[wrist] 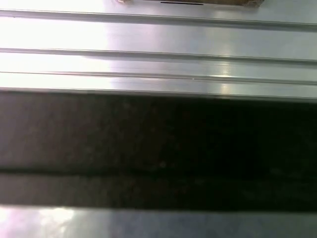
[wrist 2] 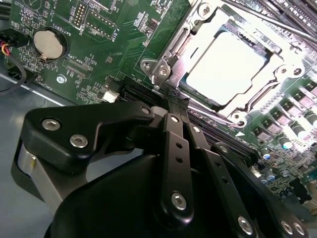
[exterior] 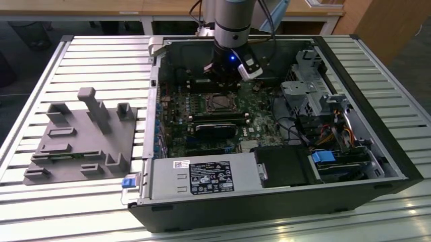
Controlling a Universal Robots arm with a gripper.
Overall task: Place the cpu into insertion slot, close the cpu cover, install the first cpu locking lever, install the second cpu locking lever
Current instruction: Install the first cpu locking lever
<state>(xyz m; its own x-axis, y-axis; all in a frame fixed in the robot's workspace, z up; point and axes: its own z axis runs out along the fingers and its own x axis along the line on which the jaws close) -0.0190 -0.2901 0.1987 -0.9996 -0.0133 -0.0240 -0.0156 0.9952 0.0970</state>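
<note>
Tool (wrist 2: 171, 101) beside the cpu cover (wrist 2: 257, 79) – closed over the cpu (wrist 2: 223, 67)

This is a robotics lab or assembly test workshop. An opened computer case (exterior: 269, 126) lies on a bench (exterior: 101, 50) of ribbed aluminium slats, with a grey printed fixture (exterior: 81, 141) just beside the case on the exterior view's left. Wooden furniture (exterior: 377, 20) stands behind the case.

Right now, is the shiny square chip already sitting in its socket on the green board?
Yes, in the second wrist view the cpu lies flat inside the insertion slot, with the cpu cover framing it.
</note>
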